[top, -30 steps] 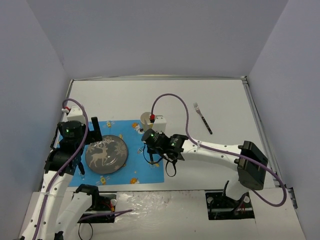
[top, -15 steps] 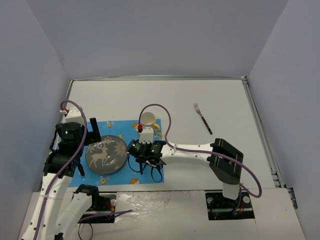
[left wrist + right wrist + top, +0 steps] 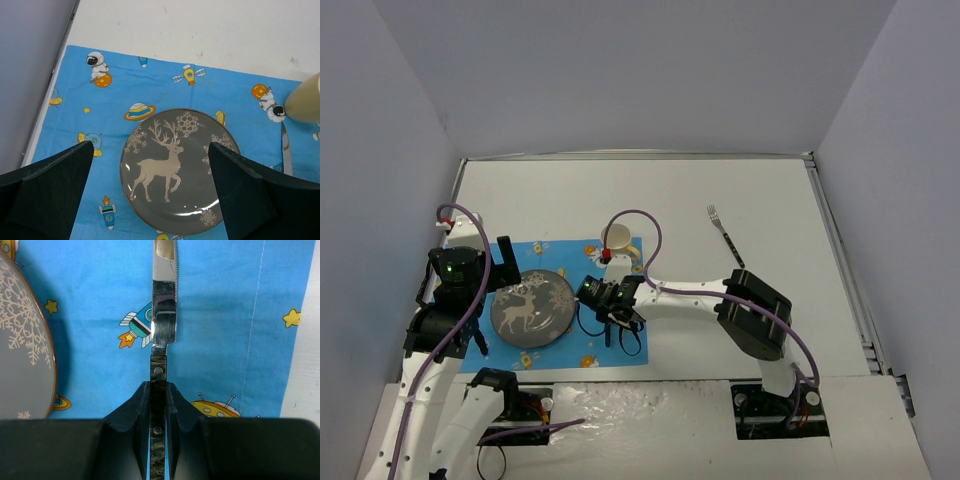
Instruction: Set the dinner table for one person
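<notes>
The white dinner table (image 3: 740, 190) carries a blue cartoon-print placemat (image 3: 570, 262). On the mat lies a grey plate with a reindeer (image 3: 532, 308), also seen in the left wrist view (image 3: 175, 170). My right gripper (image 3: 612, 318) is shut on the dark handle of a knife (image 3: 164, 305), low over the mat just right of the plate; its grip shows in the right wrist view (image 3: 158, 387). My left gripper (image 3: 492, 300) is open and empty above the plate (image 3: 150, 147). A cream cup (image 3: 617, 237) stands at the mat's far right corner. A fork (image 3: 725, 235) lies on the bare table to the right.
Grey walls close in the table on three sides, with a thin metal rim (image 3: 835, 250) along its right edge. The mat's right hem (image 3: 252, 340) and bare table (image 3: 307, 365) lie just right of the knife. The cup (image 3: 305, 100) stands close beyond the knife tip.
My right arm has come down with the knife, low over the mat just right of the plate. The left arm has shifted only slightly.
</notes>
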`<state>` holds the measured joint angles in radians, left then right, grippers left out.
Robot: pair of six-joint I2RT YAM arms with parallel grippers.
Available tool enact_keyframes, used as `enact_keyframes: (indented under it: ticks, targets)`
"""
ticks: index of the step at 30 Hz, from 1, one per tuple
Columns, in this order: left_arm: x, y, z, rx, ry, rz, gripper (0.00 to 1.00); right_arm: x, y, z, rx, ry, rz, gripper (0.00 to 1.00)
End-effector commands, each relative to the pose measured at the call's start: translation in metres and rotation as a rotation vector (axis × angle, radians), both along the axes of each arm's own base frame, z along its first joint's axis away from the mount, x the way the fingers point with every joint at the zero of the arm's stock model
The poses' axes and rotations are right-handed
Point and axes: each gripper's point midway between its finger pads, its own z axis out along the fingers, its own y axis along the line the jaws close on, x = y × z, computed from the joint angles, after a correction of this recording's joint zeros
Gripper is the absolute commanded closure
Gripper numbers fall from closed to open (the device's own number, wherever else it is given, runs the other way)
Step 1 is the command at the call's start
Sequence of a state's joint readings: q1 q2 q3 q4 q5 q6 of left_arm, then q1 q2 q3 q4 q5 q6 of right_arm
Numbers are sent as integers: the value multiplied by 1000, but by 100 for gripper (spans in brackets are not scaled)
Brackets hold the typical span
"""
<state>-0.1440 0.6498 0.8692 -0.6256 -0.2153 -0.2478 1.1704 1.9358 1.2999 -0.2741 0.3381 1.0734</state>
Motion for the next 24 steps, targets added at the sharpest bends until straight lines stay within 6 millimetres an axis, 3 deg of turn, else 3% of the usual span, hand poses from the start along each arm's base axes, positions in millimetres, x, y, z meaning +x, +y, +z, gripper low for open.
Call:
enact_keyframes:
  ticks: [1,11,19,24]
  targets:
    - [7,1,16,-17,-57,19,3,9,9,11,40,1,-29,97]
    - [7,1,16,-16,-57,18,3,7,9,-4,28,63,-10,83]
    - [6,0,16,-14,-55,16,3,6,8,-5,24,73,4,81]
    - [6,0,16,-13,-56,16,3,11,7,19,34,14,33,72]
